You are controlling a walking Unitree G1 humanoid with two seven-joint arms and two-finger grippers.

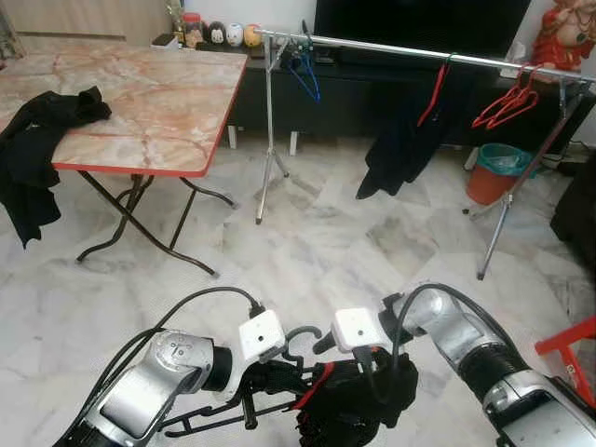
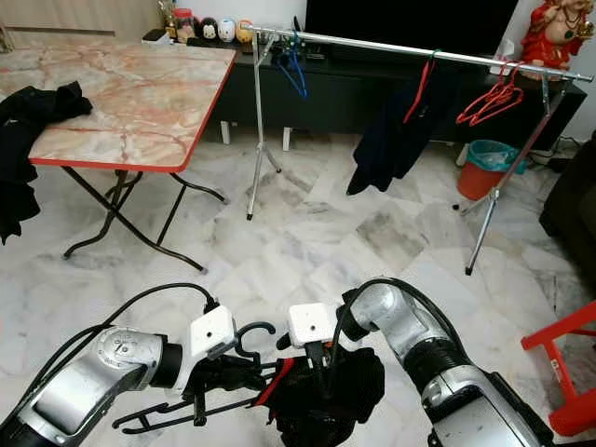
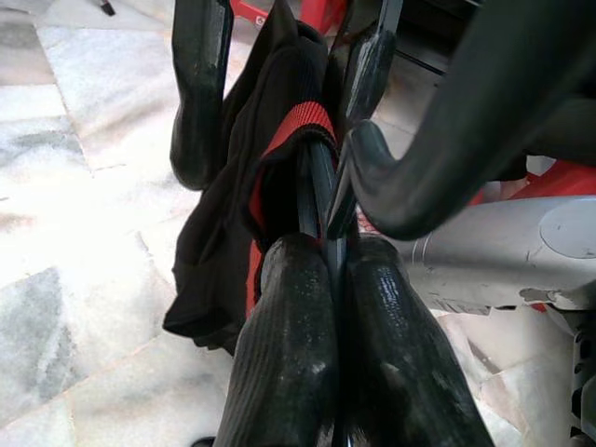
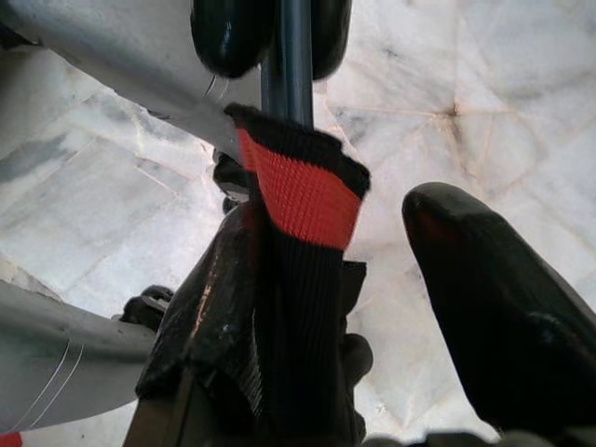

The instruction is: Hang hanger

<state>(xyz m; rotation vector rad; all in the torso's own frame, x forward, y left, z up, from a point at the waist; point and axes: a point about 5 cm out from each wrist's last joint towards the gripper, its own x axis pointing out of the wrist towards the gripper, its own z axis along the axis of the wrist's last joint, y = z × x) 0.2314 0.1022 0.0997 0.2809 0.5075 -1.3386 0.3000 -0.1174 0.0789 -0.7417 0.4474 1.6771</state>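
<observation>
- the left gripper (image 3: 321,279) has its two fingers pinched tight on the black hanger (image 2: 177,410), gripping the thin bar between the pads, just behind the spot where the garment's collar wraps it.
- the right gripper (image 4: 372,149) sits just past the left fingers, at the black garment (image 2: 326,391); one finger (image 4: 503,307) stands apart from the cloth with a gap showing, so the fingers look spread and hold nothing.
- the hanger looks light and stiff, a slim smooth plastic frame that could twist in a pinch; a hold near the neck, below the hook (image 2: 250,335), is likely best so the hook stays free to go over the rail.
- the garment is soft and limp, black knit with a red ribbed collar band (image 4: 303,196); it droops in a bunch off the bar beyond the left fingertips and may slide along the smooth plastic if tipped.
- well beyond both grippers, across the marble floor, stands the clothes rail (image 1: 391,47), a metal bar on tripod legs.
- on the rail hang a blue hanger (image 1: 304,74), a dark garment on a red hanger (image 1: 405,140) and spare red hangers (image 1: 507,104).
</observation>
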